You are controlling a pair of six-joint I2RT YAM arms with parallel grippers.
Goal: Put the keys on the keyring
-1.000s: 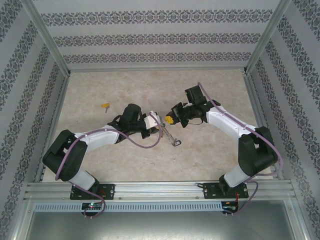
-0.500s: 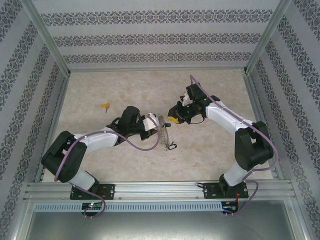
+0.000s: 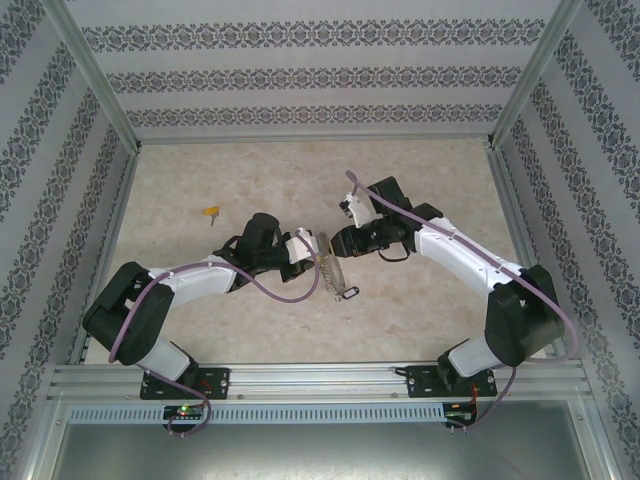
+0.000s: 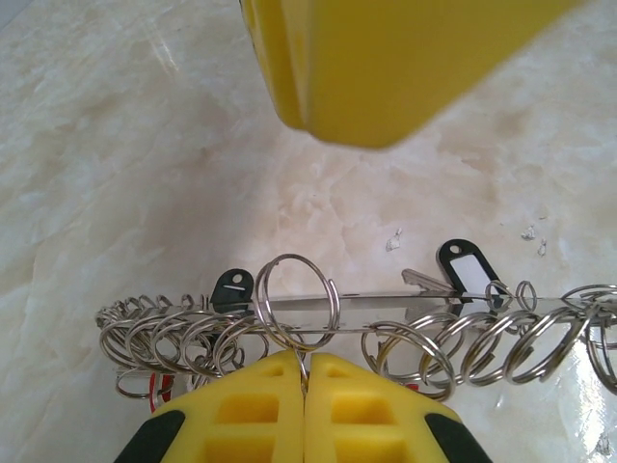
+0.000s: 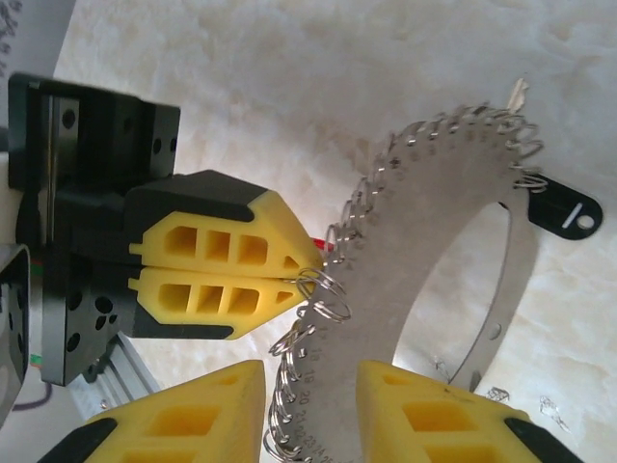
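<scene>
The left hand (image 4: 306, 374) is clamped on a small ring (image 4: 296, 301) threaded on the keyring (image 4: 405, 305), which hangs over the counter (image 3: 250, 180). The right hand (image 5: 310, 378) is apart, fingers (image 5: 193, 415) astride the keyring's rim. A yellow key (image 3: 211, 213) lies well left of the keyring.
</scene>
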